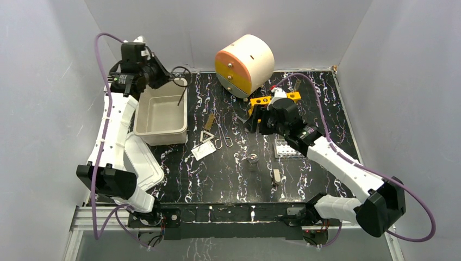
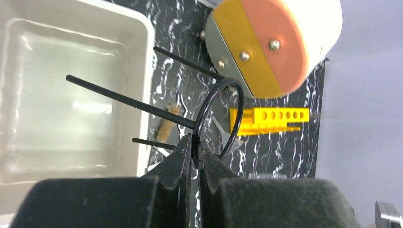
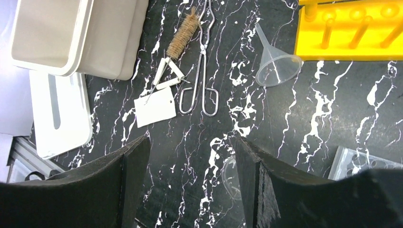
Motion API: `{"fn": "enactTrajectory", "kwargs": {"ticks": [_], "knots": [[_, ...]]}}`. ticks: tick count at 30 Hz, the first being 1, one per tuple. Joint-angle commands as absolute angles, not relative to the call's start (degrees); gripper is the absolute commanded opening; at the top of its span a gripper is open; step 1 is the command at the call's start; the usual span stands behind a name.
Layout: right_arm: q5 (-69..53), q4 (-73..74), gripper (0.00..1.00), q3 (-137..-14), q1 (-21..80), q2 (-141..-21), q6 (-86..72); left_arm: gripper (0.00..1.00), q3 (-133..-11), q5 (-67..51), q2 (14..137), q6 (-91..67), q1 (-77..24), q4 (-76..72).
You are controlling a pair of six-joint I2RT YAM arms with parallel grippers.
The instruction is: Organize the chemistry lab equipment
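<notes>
Left gripper (image 2: 195,148) tight on black ring with three legs.

A laboratory, judging by the clear funnel (image 3: 278,64), metal tongs (image 3: 203,52), yellow rack (image 3: 351,42).

Black marbled table (image 1: 228,174) with tongs (image 3: 203,52), funnel (image 3: 278,66)

White arms (image 1: 117,128) — black joints, purple cables (image 1: 433,220)
</notes>
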State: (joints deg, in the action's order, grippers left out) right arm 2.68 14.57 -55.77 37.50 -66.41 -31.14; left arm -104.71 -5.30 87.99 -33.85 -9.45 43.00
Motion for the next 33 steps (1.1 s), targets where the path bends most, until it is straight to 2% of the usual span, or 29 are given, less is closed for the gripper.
{"fn": "enactTrajectory", "kwargs": {"ticks": [1,8,15,26,33], "knots": [[2.35,12.16,0.74,-60.94,37.24,-69.37,-28.09,0.0,-106.05,-8.29,86.01,-34.1,-4.77,40.39],[2.43,13.53,0.74,-63.69,37.16,-72.67,-28.32,0.0,-99.73,-14.99,87.09,-36.2,4.9,38.16],[2.63,11.7,0.73,-61.89,37.2,-72.93,-28.39,0.0,-91.8,-20.45,90.37,-35.96,5.93,31.26],[2.71,9.49,0.73,-63.36,37.16,-76.01,-28.19,0.0,-88.52,-22.2,97.8,-34.12,5.9,23.83],[2.94,9.23,0.74,-63.99,37.23,-76.98,-27.71,0.0,-86.86,-25.67,102.88,-34.77,5.9,14.21]]}}
